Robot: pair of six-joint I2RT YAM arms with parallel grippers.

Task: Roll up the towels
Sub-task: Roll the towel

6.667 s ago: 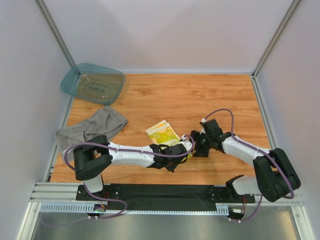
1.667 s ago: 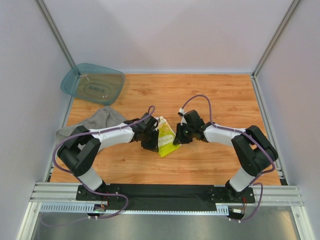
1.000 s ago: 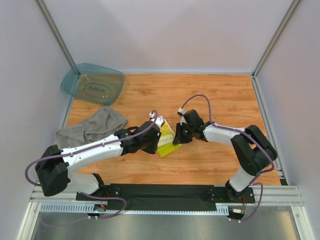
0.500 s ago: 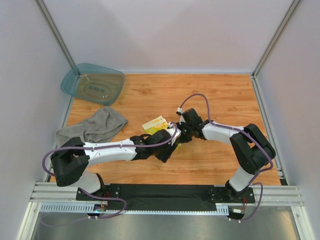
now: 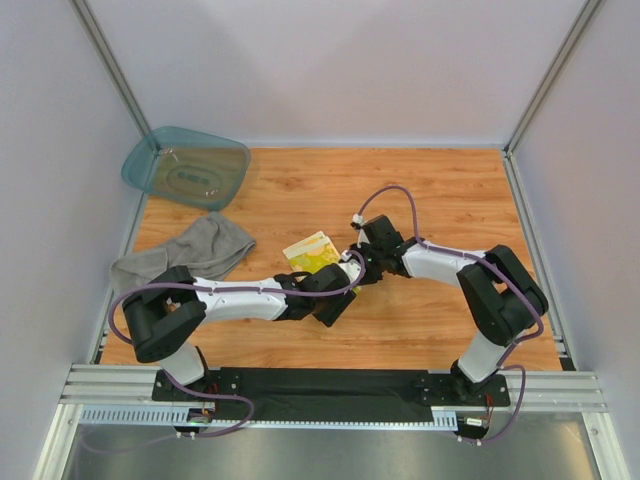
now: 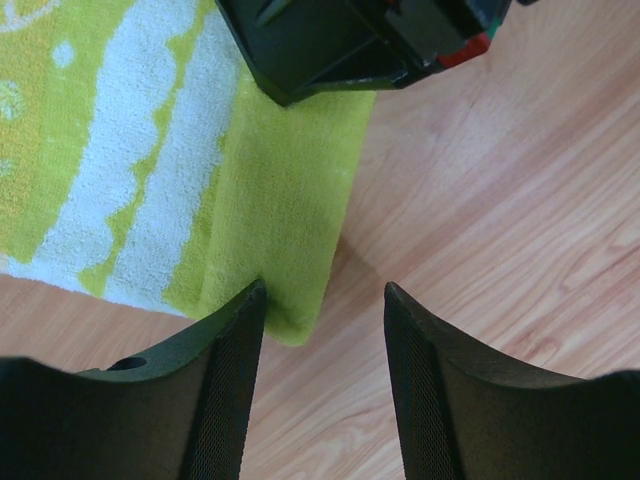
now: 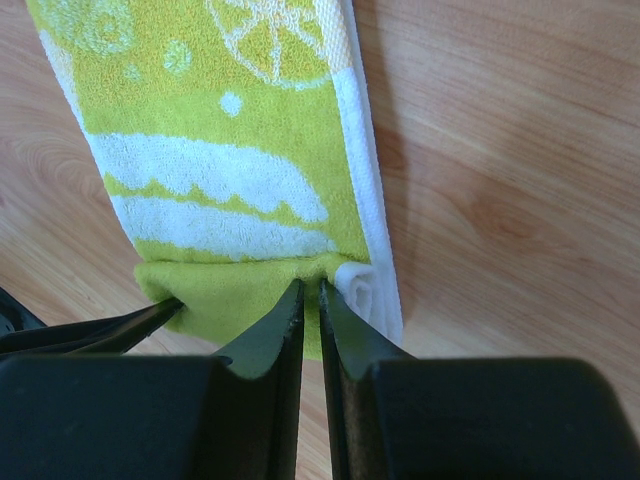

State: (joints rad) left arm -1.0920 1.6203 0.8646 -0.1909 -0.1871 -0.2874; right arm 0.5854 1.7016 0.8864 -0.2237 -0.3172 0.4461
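The small yellow-and-white towel (image 5: 310,252) lies flat at mid-table, with a short folded strip along its near end (image 7: 235,295). My right gripper (image 7: 310,285) is shut on that folded edge, and the cloth puckers at its tips; from above it sits at the cloth's near-right end (image 5: 362,268). My left gripper (image 6: 323,290) stands open just beside it, one finger (image 6: 225,360) touching the yellow corner (image 6: 285,310), with wood showing between the fingers. From above, the left gripper (image 5: 343,283) is close under the right one. The grey towel (image 5: 185,255) lies crumpled at the left.
A translucent teal tub (image 5: 185,165) stands at the back left corner, tipped against the wall. The left arm (image 5: 240,298) stretches across the front of the wooden table (image 5: 430,190). The right gripper's black body (image 6: 340,40) fills the top of the left wrist view.
The left gripper has opened and let go of the yellow cloth, then slid right to its near end. The cloth still lies mostly flat.
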